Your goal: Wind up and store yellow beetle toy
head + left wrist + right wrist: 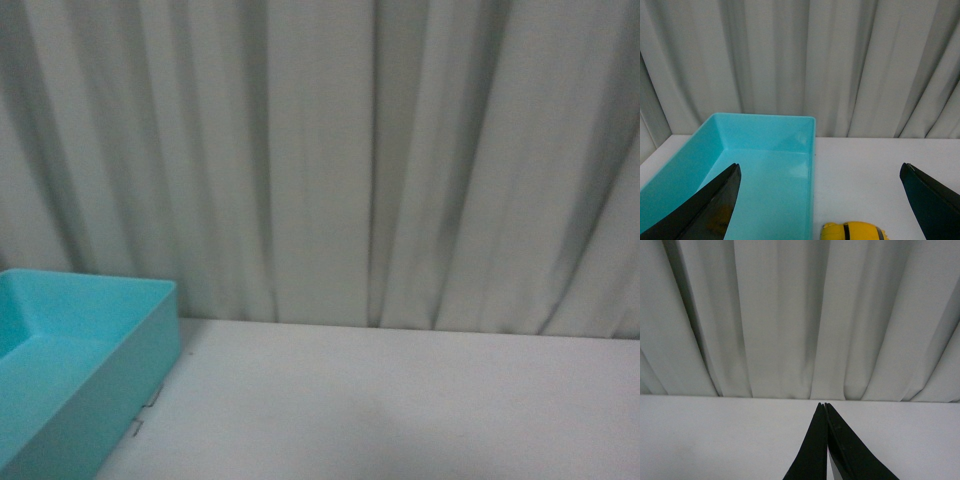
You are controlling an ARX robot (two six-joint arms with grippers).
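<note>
The yellow beetle toy (852,231), rounded with a black stripe, lies on the white table beside the turquoise bin (767,165), just outside its long wall. My left gripper (820,172) is open above it, its two dark fingers spread wide, one over the bin and one over bare table; the toy sits low between them, untouched. My right gripper (823,406) is shut, black fingertips pressed together with nothing between them, over bare table. The front view shows only a corner of the turquoise bin (75,370), no toy and no arm.
A pale pleated curtain (330,150) hangs along the far edge of the white table (400,410). Two small dark marks are on the table by the bin's outer wall.
</note>
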